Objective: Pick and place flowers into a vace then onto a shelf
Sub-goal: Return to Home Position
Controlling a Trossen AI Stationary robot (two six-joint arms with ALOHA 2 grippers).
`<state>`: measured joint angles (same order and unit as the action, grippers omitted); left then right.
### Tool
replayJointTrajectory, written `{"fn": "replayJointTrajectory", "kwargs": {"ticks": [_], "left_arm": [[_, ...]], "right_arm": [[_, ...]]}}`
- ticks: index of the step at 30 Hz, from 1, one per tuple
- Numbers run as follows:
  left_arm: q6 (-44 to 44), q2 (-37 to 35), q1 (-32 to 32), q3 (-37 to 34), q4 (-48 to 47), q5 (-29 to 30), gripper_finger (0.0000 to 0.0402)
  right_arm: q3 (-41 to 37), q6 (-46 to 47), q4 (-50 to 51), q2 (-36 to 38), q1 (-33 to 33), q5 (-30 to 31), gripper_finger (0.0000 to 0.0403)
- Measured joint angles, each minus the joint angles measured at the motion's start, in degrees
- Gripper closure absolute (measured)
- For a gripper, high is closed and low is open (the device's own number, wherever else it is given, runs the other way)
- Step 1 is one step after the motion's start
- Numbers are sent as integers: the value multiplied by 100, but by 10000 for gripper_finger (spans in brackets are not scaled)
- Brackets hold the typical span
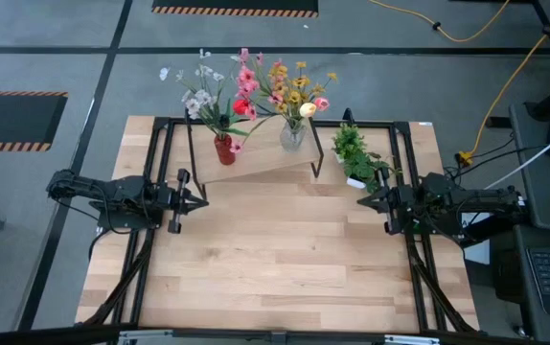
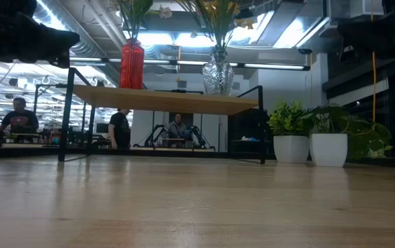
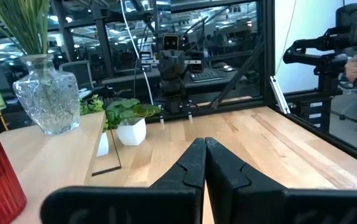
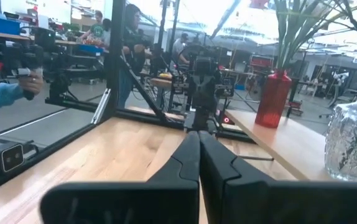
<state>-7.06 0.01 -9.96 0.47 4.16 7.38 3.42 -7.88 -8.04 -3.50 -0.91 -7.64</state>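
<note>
Two vases stand on the far shelf point(image 1: 275, 165), the red vase point(image 1: 223, 149) left, the glass vase point(image 1: 292, 136) right (flowers point(image 1: 256, 91) in both). Two arms hang either side, the left gripper point(image 1: 203, 200) and right gripper point(image 1: 360, 202) each clenched on nothing.

The light-wood desk point(image 1: 285, 259) in front of me carries the shelf point(image 1: 265, 161) along its far half, the board raised on thin black legs that stand on the desk top. Two vases stand upright on the shelf, apart from each other: a red vase point(image 1: 223, 149) toward my left and a transparent vase point(image 1: 292, 135) toward my right. A potted plant point(image 1: 356, 153) in a white pot sits directly on the desk, just beside the shelf's right end.
</note>
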Motion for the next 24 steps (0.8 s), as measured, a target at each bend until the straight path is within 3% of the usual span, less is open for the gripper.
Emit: {"fn": "replayJointTrajectory", "kwargs": {"ticks": [7,18,24], "left_arm": [[141,2,0,0,-236,12,400],[312,24,0,0,-228,47,399],[338,26,0,0,-227,47,391]], "right_arm": [[-5,-9,150,34,0,-2,403],[-304,-149,-450,78,0,-4,403],[-304,31,-32,76,0,0,403]]}}
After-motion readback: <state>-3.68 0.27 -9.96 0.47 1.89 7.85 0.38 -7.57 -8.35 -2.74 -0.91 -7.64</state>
